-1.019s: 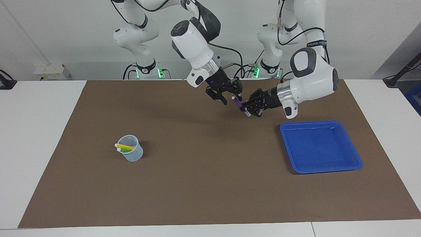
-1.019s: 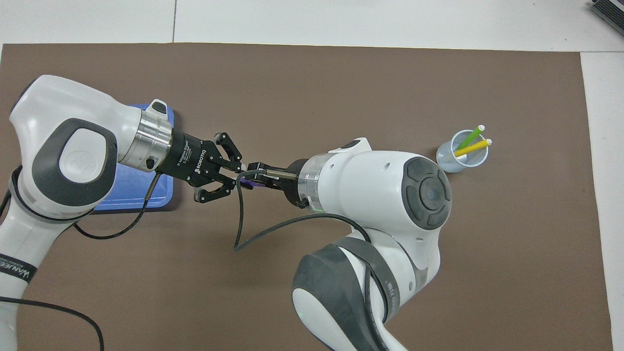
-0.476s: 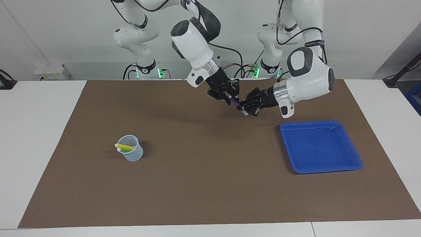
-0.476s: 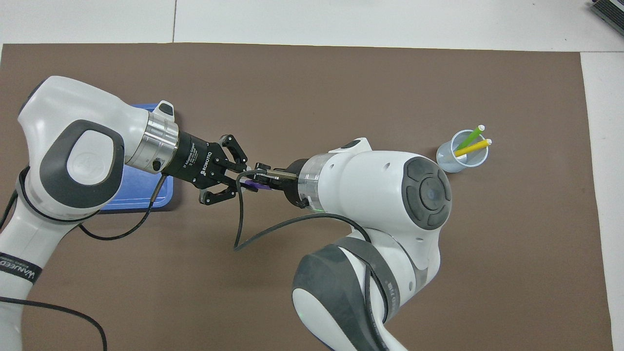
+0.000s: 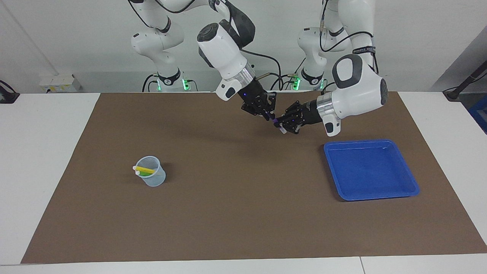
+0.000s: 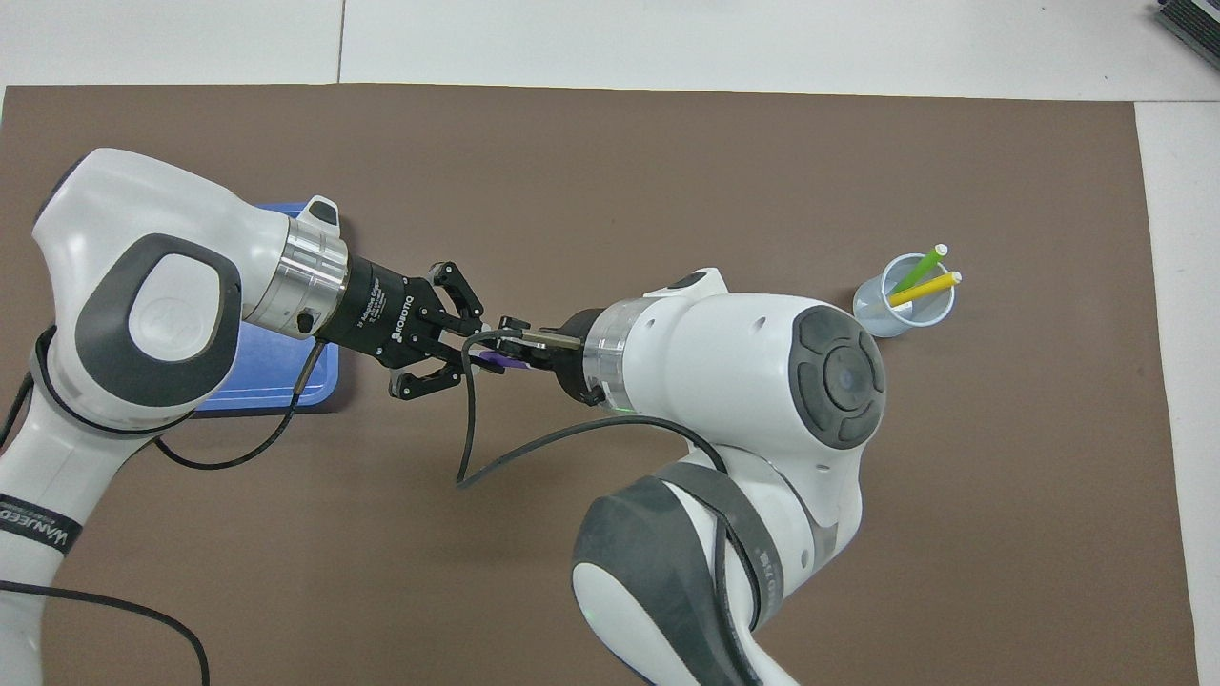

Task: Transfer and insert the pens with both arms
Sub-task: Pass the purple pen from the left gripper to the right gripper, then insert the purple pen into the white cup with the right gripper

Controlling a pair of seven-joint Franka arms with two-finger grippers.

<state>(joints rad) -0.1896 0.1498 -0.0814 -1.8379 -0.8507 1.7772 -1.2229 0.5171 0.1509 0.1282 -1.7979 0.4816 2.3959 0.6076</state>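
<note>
While both grippers meet in the air over the brown mat [image 5: 243, 213], the left gripper [image 5: 283, 122] is clamped on the purple pen [image 5: 274, 120], and the right gripper [image 5: 267, 113] has its fingers together on that pen's other end. Farther from the robots, a clear cup [image 5: 152, 177] toward the right arm's end holds the yellow pen [image 5: 146, 169] and green pen [image 6: 913, 272]; a blue tray [image 5: 371, 169] lies toward the left arm's end.

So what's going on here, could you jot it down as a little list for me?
purple pen: in the air, over the brown mat
left gripper: shut on the purple pen
right gripper: shut on the same pen
cup: holds the green pen and the yellow pen
blue tray: nothing in it
</note>
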